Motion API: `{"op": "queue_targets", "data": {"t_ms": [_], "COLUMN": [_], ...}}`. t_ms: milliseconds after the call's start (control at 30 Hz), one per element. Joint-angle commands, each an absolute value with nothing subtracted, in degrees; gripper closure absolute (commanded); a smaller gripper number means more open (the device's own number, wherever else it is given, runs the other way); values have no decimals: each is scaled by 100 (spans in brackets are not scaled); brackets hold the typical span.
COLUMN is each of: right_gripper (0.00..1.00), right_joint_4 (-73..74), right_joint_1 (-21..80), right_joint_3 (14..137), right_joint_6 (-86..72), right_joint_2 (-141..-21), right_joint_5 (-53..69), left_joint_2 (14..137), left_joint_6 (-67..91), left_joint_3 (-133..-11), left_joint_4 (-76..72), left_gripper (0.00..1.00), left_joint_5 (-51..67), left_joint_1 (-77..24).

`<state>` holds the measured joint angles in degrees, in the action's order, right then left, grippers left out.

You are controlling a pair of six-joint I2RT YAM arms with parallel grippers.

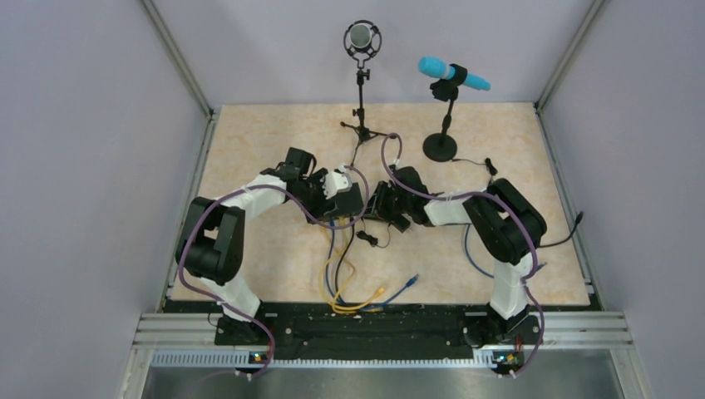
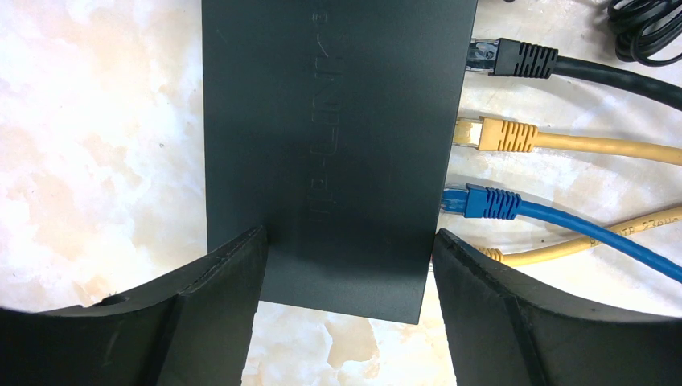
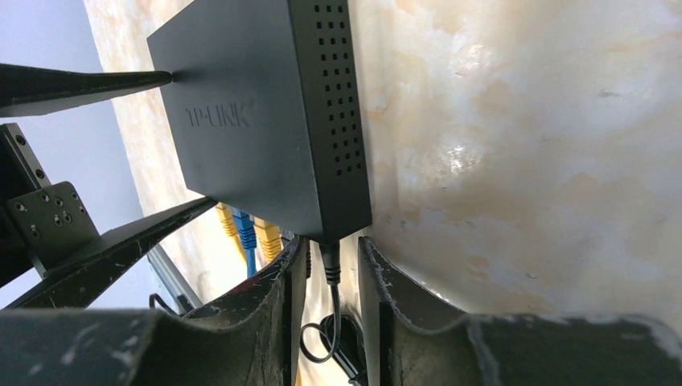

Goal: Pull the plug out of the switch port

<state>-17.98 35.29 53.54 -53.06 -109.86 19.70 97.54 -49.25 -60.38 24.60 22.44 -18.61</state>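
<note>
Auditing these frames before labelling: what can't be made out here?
Left wrist view: the lowest yellow plug is mostly behind a finger of the left end effector; the switch runs past the top edge.
Right wrist view: the cable of the blue plug disappears behind a finger of the right end effector.
Top view: both end effectors cover the switch and its ports.

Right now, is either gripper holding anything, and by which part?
Left gripper clamps the TP-Link switch across its long edges, near one end. Right gripper only straddles the black plug at the switch's corner, gaps both sides.
</note>
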Motion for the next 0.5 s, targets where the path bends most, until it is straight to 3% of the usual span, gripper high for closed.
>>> {"op": "queue_targets", "data": {"t_ms": [0, 367, 467], "right_gripper": [72, 77, 84], "right_joint_4": [-1938, -2213, -2256], "right_joint_1": [3406, 3397, 3398], "right_joint_3": [5347, 5197, 5227], "right_joint_6": [-5336, -5428, -5483], "right_joint_2": [-11104, -11161, -11205], "right_joint_5": [2031, 2250, 2267], "left_joint_2": [9958, 10046, 10076], "left_joint_6": [-4923, -4908, -4892], "left_joint_3": [-6064, -6116, -6150], "left_joint_4": [2796, 2841, 2870], "left_gripper": [21, 22, 22], "left_joint_5": [2235, 2211, 2203], "left_joint_1": [-1859, -1864, -1872]}}
